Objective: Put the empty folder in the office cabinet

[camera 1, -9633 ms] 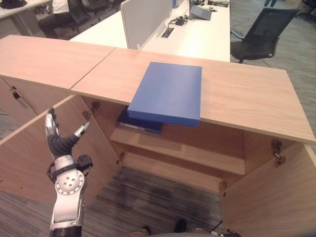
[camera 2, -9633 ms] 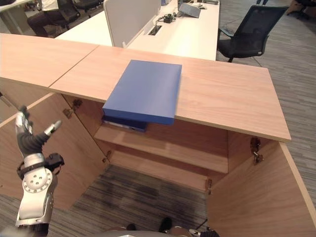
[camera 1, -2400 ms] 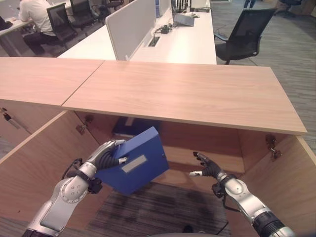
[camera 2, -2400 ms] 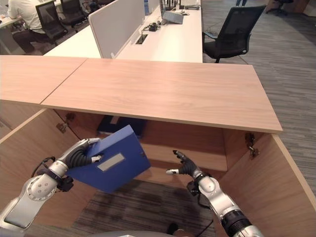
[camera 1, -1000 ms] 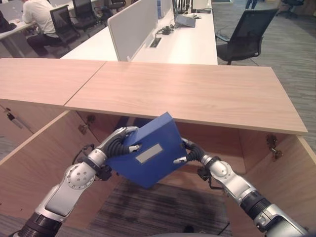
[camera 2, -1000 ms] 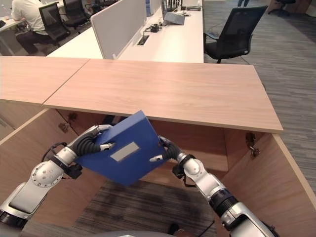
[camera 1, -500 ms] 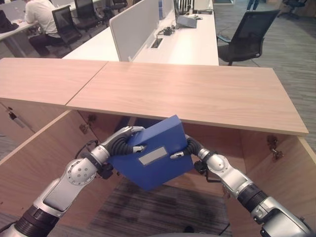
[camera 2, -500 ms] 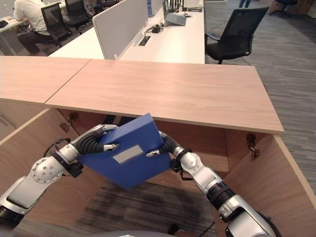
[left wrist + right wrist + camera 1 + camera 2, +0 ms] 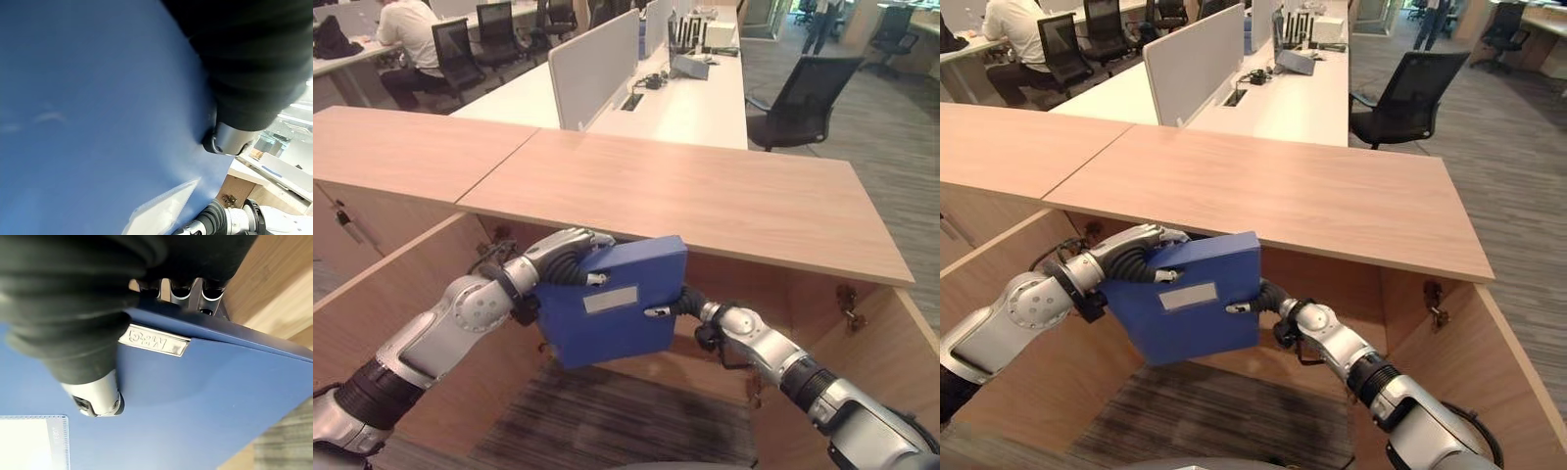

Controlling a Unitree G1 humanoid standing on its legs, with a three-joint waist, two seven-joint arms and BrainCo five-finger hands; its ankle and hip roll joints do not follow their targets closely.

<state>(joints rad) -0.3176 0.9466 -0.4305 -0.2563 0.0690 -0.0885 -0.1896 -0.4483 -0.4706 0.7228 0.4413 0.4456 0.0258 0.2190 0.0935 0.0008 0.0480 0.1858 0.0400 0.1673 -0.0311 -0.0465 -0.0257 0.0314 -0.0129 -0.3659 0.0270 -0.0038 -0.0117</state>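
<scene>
A blue folder (image 9: pixel 607 318) with a pale label on its front cover hangs nearly upright in front of the open office cabinet (image 9: pixel 705 196), just below its wooden top. My left hand (image 9: pixel 563 262) is curled over the folder's upper left edge. My right hand (image 9: pixel 677 305) pinches its right edge. In the right wrist view the thumb (image 9: pixel 98 399) presses on the blue cover (image 9: pixel 205 396) and the fingers (image 9: pixel 182 291) reach behind it. In the left wrist view the thumb (image 9: pixel 230 139) lies on the folder (image 9: pixel 73 98).
The cabinet's doors stand open at the left (image 9: pixel 382 304) and the right (image 9: pixel 891 372). An inner shelf (image 9: pixel 1332 372) shows behind the folder. Behind the cabinet are a white desk with a divider (image 9: pixel 597 59), a black chair (image 9: pixel 803 93) and a seated person (image 9: pixel 406 29).
Both hands have turned the folder more upright, still just under the cabinet top. The camera has shifted a little.
</scene>
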